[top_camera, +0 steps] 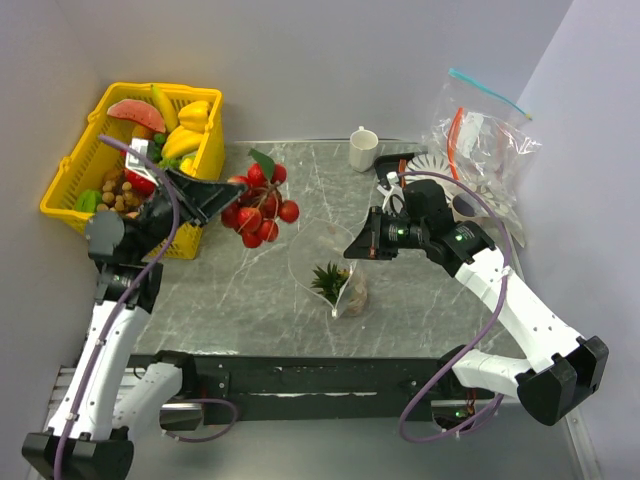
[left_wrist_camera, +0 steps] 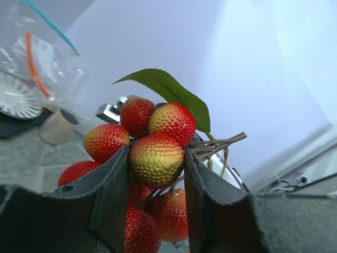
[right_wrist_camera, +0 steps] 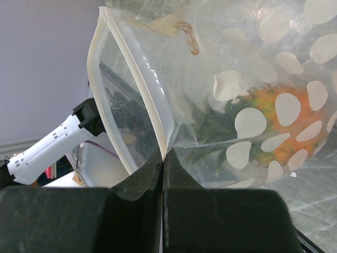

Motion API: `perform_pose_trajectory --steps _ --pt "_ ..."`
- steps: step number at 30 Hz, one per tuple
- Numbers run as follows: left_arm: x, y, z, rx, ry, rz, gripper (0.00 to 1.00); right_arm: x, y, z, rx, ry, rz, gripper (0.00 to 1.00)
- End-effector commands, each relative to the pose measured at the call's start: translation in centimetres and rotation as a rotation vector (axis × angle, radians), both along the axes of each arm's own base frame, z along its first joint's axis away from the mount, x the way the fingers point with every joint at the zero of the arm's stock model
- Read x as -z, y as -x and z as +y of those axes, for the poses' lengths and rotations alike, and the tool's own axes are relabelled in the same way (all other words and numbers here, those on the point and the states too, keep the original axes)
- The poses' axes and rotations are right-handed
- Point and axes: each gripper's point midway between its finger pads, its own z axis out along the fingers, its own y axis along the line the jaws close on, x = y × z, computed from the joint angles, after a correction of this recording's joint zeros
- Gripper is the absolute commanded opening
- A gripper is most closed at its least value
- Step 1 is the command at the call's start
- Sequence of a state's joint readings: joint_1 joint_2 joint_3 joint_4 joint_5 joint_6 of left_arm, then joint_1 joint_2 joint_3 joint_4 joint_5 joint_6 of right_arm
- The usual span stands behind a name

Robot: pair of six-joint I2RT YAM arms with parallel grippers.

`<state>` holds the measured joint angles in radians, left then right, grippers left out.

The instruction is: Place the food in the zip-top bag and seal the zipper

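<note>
Above the grey desk, left fingers clamp lychees left of the bag, its mouth pinched open by right fingers.

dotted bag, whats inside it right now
The pineapple shows through the dotted bag's clear plastic, its green crown toward the open mouth. The white dots and folds cover parts of it, so anything else tucked behind cannot be ruled out.
</note>
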<state>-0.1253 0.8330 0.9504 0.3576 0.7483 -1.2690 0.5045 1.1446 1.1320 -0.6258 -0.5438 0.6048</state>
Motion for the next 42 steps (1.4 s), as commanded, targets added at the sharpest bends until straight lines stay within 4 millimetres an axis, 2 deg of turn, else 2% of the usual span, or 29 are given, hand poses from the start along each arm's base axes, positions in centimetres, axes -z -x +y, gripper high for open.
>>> perform_pose_trajectory --steps 1,5,10,12,13,15,17,18,20,24,31,37,42 --pt "-2.5 2.6 -0.6 0.069 0.164 -0.053 0.07 -2.6 0.0 0.4 -0.017 -0.063 -0.085 0.00" --pt "-2.8 4.2 -1.8 0.137 0.223 -0.049 0.08 -2.6 0.1 0.3 -0.022 -0.059 -0.085 0.00" --pt "-1.3 4.5 -4.4 0.186 0.205 -0.009 0.08 -2.8 0.2 0.3 -0.028 -0.070 -0.082 0.00" --pt "-0.9 4.2 -5.1 0.188 0.222 0.001 0.08 -2.8 0.3 0.4 -0.032 -0.073 -0.078 0.00" --pt "-0.7 4.8 -5.7 0.217 0.238 -0.003 0.08 -2.8 0.3 0.4 -0.033 -0.075 -0.076 0.00" --pt "-0.2 4.4 -6.6 0.225 0.261 0.008 0.08 -2.9 0.3 0.4 -0.035 -0.077 -0.075 0.00" --pt "0.3 5.0 -7.6 0.264 0.281 0.010 0.07 -3.1 0.4 0.3 -0.037 -0.078 -0.077 0.00" --pt "1.1 4.4 -8.4 0.262 0.277 0.028 0.07 -3.2 0.5 0.2 -0.036 -0.078 -0.078 0.00" --pt "1.4 5.0 -9.4 0.293 0.282 0.019 0.07 -3.2 0.5 0.1 -0.035 -0.080 -0.075 0.00" --pt "3.9 4.3 -11.1 0.276 0.240 0.033 0.06 -3.3 0.6 -0.1 -0.037 -0.098 -0.073 0.00" --pt "8.6 3.4 -12.1 0.231 0.196 0.113 0.07 -3.4 0.8 -0.3 -0.043 -0.109 -0.070 0.00" --pt "14.3 1.8 -13.5 0.129 -0.021 0.210 0.08 -3.7 1.0 -0.6 -0.044 -0.119 -0.072 0.00" --pt "15.4 0.7 -12.6 0.023 -0.093 0.200 0.09 -3.2 1.0 -0.9 -0.038 -0.112 -0.069 0.00"
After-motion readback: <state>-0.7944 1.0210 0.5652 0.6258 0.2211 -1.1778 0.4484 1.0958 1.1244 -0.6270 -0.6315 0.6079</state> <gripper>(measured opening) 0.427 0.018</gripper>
